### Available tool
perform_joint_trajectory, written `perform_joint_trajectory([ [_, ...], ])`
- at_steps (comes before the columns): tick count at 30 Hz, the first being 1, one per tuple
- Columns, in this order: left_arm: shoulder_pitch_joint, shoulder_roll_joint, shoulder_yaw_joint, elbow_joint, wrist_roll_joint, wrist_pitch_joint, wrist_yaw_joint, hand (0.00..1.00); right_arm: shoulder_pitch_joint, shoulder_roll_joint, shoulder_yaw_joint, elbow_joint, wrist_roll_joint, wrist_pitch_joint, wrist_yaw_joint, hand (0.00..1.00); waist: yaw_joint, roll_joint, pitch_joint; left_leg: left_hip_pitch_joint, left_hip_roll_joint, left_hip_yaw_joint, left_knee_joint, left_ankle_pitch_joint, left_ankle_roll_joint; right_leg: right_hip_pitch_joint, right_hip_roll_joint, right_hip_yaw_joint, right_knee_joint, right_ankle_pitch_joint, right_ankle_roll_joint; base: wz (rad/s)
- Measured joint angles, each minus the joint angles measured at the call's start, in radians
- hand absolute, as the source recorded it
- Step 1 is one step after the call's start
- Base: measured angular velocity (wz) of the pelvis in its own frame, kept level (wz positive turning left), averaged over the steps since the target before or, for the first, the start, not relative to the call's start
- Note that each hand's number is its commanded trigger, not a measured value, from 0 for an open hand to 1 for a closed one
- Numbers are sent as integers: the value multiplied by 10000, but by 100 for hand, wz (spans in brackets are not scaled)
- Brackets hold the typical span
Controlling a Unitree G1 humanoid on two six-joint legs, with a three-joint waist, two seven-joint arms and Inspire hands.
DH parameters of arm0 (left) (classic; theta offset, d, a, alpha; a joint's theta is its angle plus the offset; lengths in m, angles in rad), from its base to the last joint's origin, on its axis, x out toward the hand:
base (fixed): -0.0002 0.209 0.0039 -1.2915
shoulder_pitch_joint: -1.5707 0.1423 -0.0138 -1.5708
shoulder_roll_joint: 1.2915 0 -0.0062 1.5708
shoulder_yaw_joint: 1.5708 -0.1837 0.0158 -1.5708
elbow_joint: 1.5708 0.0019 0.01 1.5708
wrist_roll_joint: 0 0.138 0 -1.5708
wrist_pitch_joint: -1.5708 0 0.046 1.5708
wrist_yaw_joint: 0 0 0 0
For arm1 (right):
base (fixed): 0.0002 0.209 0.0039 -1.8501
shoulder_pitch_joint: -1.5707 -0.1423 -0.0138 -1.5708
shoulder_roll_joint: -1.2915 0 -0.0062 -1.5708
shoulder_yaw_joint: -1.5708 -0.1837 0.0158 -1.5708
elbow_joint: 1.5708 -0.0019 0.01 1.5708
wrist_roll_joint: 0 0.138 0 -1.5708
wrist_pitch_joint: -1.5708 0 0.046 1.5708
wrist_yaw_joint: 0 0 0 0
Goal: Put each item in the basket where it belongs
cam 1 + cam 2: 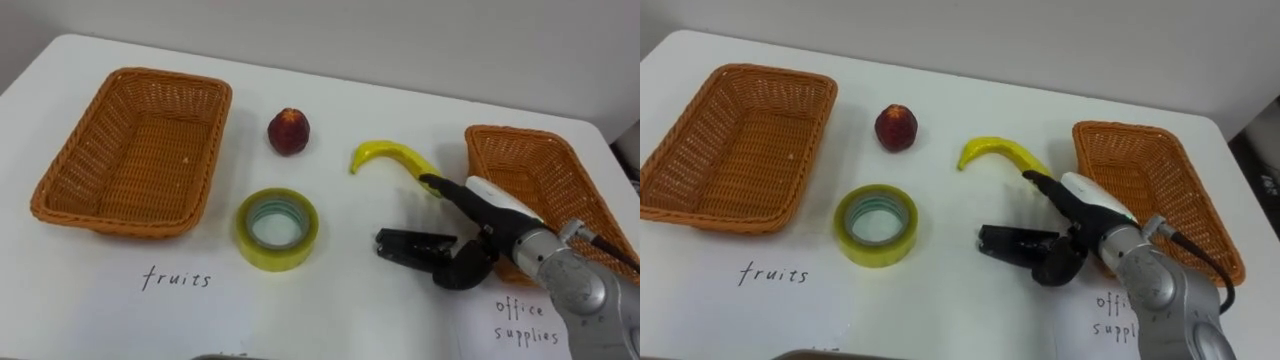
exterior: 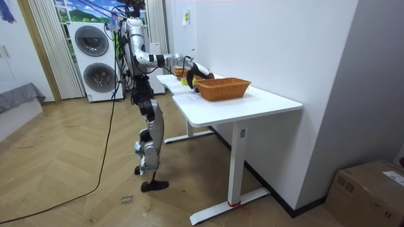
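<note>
Left eye view: the right hand (image 1: 487,215) is hovering, fingers straight, thumb apart, and the black clip (image 1: 410,243) is lying on the table (image 1: 330,300) just left of it, long axis running sideways toward the palm.

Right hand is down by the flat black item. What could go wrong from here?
1. The right hand has straight fingers reaching toward the curved yellow banana; closing could knock its end.
2. The flat black item lies low beside the thumb, so a pinch may slip.
3. The forearm overlaps the right woven wicker basket at its near rim and might shove it.
</note>
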Motion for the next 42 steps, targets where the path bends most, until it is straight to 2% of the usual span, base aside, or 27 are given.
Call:
perform_joint_trajectory([
  [8, -57, -21, -2, 1, -2, 0, -178, 0, -1, -8, 113, 204, -12, 107, 25, 0, 220, 57, 16, 9, -1, 15, 4, 1, 0, 2, -1, 3, 0, 0, 0, 0],
  [21, -123, 6, -9, 1, 5, 0, -372, 0, -84, -9, 480, 412, -5, 106, 150, 0, 247, 69, 24, 13, -7, -109, 10, 1, 0, 47, -5, -35, -7, 0, 0, 1],
  [42, -142, 7, -17, 1, 8, 53, -321, 0, -568, -3, 484, 1052, -82, 126, 140, 0, 332, 72, 24, 2, -6, -212, 20, 2, -2, 58, 3, -92, -11, 0, 0, 0],
])
